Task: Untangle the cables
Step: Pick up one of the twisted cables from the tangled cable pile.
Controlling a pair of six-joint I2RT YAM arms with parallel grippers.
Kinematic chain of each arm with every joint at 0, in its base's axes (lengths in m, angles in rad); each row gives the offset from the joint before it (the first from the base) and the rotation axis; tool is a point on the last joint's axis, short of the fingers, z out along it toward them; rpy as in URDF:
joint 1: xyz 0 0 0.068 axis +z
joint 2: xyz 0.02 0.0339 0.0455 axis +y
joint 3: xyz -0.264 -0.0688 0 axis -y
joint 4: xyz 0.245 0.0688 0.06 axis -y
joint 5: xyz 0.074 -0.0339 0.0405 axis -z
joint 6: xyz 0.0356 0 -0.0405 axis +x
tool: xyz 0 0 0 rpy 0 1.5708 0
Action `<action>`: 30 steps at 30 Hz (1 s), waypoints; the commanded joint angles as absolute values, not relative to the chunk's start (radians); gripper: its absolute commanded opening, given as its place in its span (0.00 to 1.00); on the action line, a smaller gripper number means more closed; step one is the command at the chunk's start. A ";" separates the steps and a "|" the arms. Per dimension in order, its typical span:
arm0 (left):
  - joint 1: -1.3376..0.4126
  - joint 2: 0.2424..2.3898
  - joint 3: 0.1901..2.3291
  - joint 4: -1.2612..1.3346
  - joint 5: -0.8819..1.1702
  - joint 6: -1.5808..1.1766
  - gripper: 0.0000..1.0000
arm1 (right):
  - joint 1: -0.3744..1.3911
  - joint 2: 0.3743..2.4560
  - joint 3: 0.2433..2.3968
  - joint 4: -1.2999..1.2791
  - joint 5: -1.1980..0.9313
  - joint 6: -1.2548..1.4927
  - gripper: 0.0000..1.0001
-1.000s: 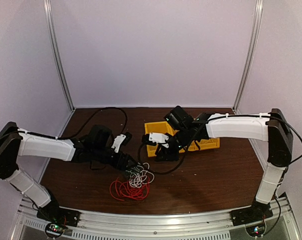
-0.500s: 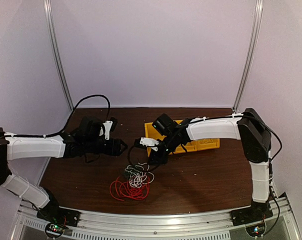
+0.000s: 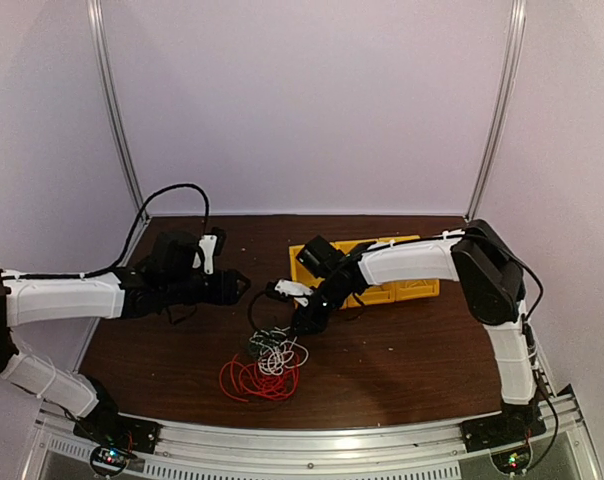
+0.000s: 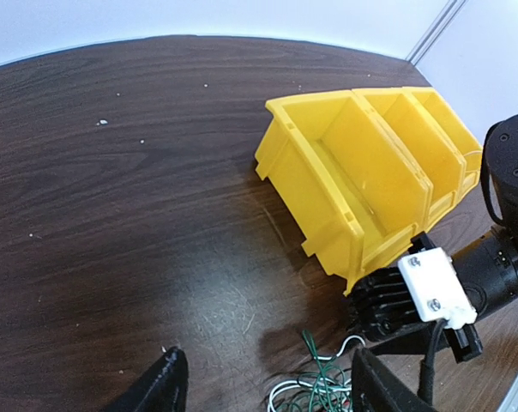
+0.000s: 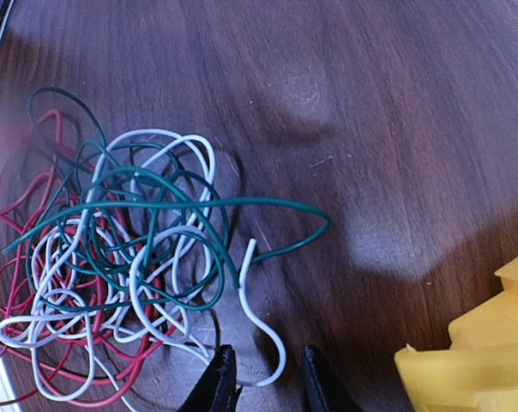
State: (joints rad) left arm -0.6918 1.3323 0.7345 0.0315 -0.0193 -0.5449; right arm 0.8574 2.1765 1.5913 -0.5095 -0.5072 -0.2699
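The cables lie in one tangle point(image 3: 267, 362) on the brown table: red loops point(image 3: 250, 383) at the front, white loops point(image 3: 282, 357) above them, and a dark green strand point(image 5: 199, 202) woven through. My right gripper point(image 5: 266, 386) is at the tangle's right edge, open. Its fingertips point(image 5: 218, 382) straddle the free curled end of the white cable point(image 5: 241, 288) without pinching it. The left gripper point(image 4: 268, 390) is open and holds nothing. It hovers left of the right gripper point(image 3: 304, 320), with the top of the tangle point(image 4: 323, 382) showing low between its fingers.
A yellow bin with three compartments point(image 4: 362, 172) stands behind the right gripper, close to it. The right arm's black and white wrist point(image 4: 430, 287) sits just in front of the bin. Metal posts point(image 3: 117, 110) and pale walls enclose the table.
The left arm has pulled back left, away from the tangle. The right gripper has moved left and down from the bin to the tangle's right edge.
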 commanded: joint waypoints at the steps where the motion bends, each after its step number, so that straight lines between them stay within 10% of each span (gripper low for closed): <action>1: -0.690 1.319 0.712 0.073 -0.028 -0.553 0.66 | 0.854 2.207 1.630 -0.519 -0.574 -0.220 0.18; 6: -0.690 1.319 0.710 0.074 -0.001 -0.547 0.66 | 0.854 2.171 1.625 -0.510 -0.596 -0.214 0.00; 20: -0.747 1.169 0.417 0.689 0.234 -0.345 0.66 | 0.854 1.853 1.591 -0.578 -0.719 -0.355 0.00; 30: -0.824 1.292 0.536 0.671 0.265 -0.278 0.61 | 0.854 1.855 1.660 -0.678 -0.824 -0.416 0.00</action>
